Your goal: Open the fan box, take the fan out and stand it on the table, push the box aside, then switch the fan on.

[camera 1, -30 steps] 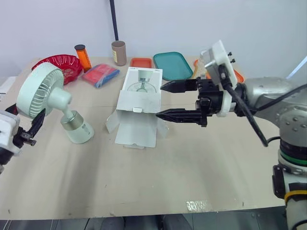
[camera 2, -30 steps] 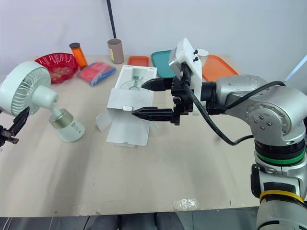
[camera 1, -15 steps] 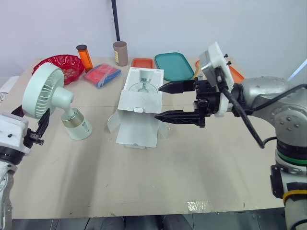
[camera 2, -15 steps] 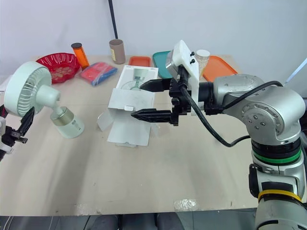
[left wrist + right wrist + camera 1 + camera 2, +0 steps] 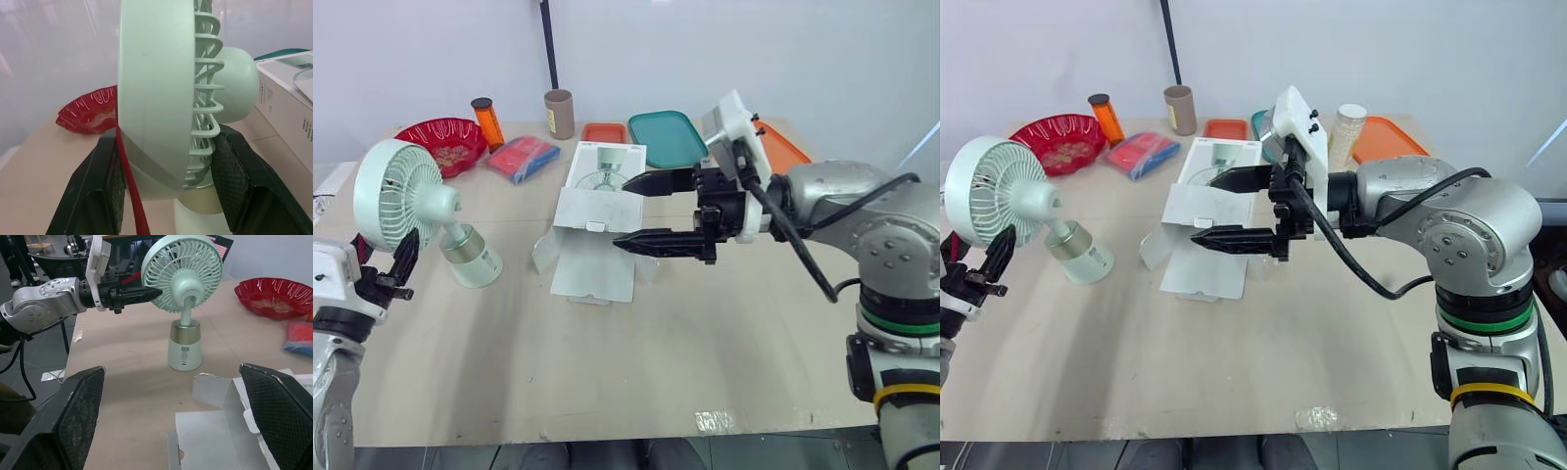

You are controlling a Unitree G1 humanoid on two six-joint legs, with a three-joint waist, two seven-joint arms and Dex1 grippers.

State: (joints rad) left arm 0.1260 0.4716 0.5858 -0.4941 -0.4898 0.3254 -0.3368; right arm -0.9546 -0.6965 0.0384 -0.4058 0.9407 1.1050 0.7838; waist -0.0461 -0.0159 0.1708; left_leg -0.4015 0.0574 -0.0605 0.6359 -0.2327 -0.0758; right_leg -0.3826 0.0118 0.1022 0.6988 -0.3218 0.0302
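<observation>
The pale green fan (image 5: pixel 399 193) stands upright on the table (image 5: pixel 636 372) at the left, on its round base (image 5: pixel 476 266). My left gripper (image 5: pixel 385 258) is partly closed on the rim of the fan's head, which shows between its fingers (image 5: pixel 110 188) in the left wrist view. The white fan box (image 5: pixel 597 211) lies in the middle with its near flaps folded out. My right gripper (image 5: pixel 625 213) hovers open over the box, one finger above the other, tips pointing left. The right wrist view looks past the box flap (image 5: pixel 220 431) to the fan (image 5: pixel 183 335).
Along the far edge stand a red bowl (image 5: pixel 445 137), an orange bottle (image 5: pixel 487 119), a brown tube (image 5: pixel 560 113), a blue and red packet (image 5: pixel 522 157), a small orange tray (image 5: pixel 603 131), a teal tray (image 5: pixel 668 137), a jar (image 5: pixel 1349 122) and an orange tray (image 5: pixel 1386 139).
My right gripper has slid a little to the left over the box, still open. My left gripper has turned the fan's head; the fan's base and box stay put. The camera has shifted slightly.
</observation>
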